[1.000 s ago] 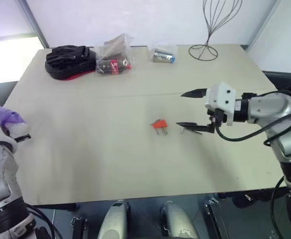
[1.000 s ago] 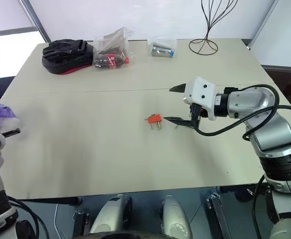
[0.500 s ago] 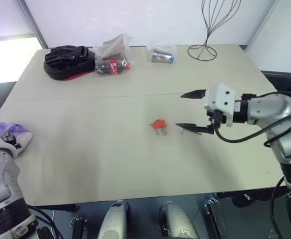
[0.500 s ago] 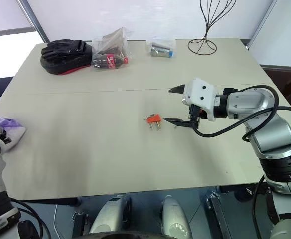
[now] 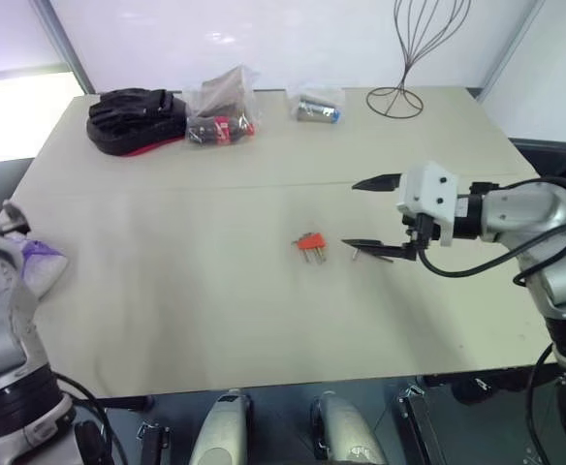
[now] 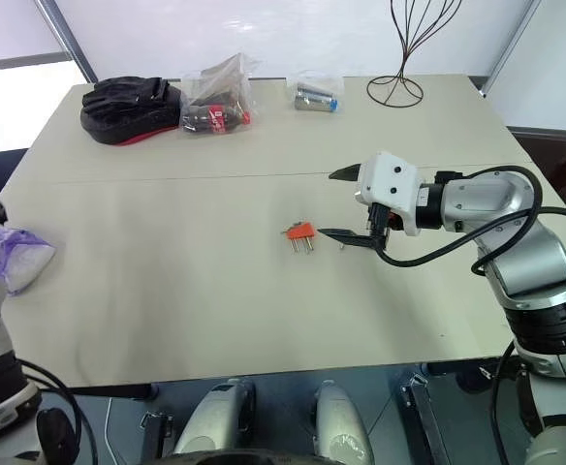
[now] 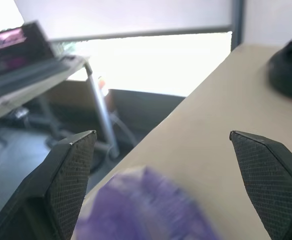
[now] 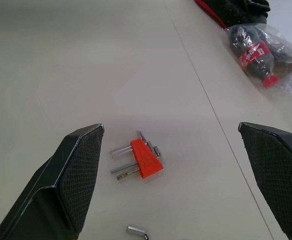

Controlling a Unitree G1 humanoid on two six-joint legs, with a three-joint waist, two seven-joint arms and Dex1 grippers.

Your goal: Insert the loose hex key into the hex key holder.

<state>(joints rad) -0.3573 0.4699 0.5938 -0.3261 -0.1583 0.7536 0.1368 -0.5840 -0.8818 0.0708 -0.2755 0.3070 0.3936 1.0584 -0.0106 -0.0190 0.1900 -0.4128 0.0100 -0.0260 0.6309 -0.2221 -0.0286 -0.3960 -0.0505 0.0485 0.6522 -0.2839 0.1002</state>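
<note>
- The head's two eye views look forward and down over the whole pale beige desk (image 5: 215, 310), near edge to far edge, from slightly offset spots.
- The right wrist view looks close along the desktop at the small red-orange plastic hex key holder (image 8: 147, 159), which both eye views share.
- The left wrist view sits low at the desk's left edge, facing outward past it.

The holder (image 8: 146, 160) is red-orange, the table (image 5: 215, 310) pale beige, the crumpled bag (image 6: 19, 254) purple.
</note>
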